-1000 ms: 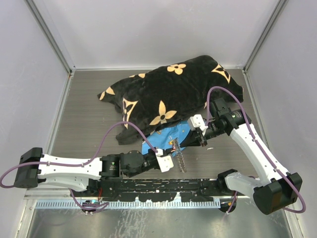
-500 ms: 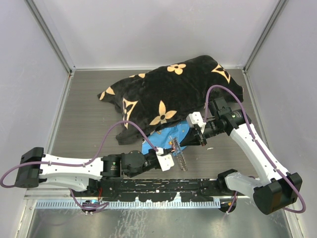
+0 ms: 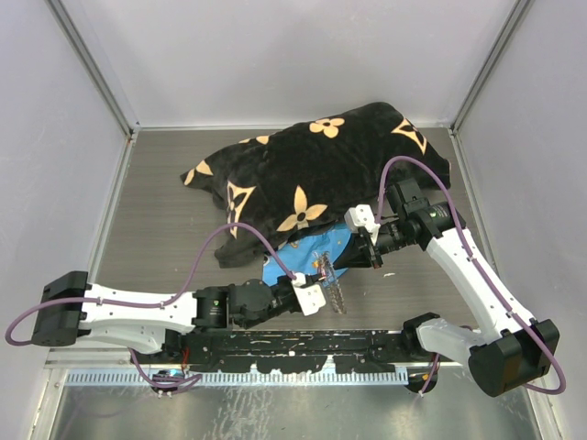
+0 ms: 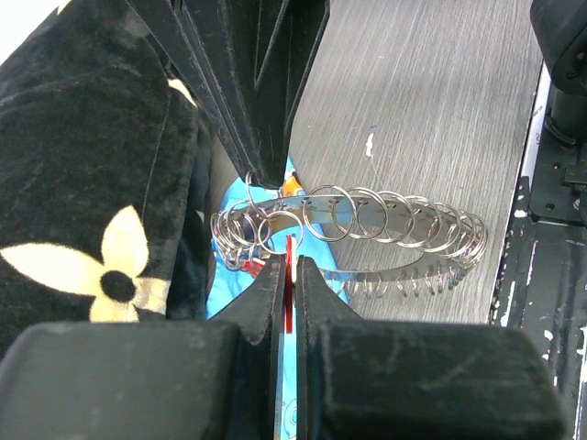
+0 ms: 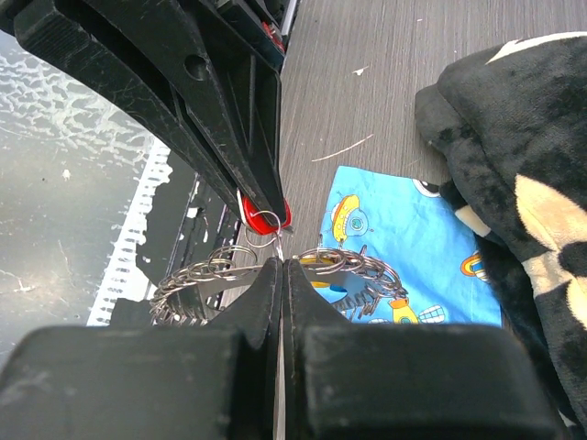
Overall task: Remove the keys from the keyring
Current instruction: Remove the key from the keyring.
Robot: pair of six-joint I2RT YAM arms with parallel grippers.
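Observation:
The keyring (image 4: 385, 229) is a long loop of many thin silver rings, hanging between my two grippers above the blue cartoon cloth (image 4: 248, 284). It also shows in the top view (image 3: 337, 295) and in the right wrist view (image 5: 197, 275). My left gripper (image 4: 290, 268) is shut on a key's red head (image 4: 290, 247). In the top view the left gripper (image 3: 323, 273) sits just left of the right gripper (image 3: 354, 259). My right gripper (image 5: 282, 263) is shut on a thin ring of the keyring, just below the red key head (image 5: 261, 213). Other keys are not clearly visible.
A black blanket with cream flower shapes (image 3: 312, 174) lies across the back of the table and overlaps the blue cloth (image 3: 298, 252). The arms' black base rail (image 3: 303, 344) runs along the near edge. Grey walls enclose the table on three sides.
The left arm has shifted a little to the right and the right gripper a little to the left. Both grips are unchanged.

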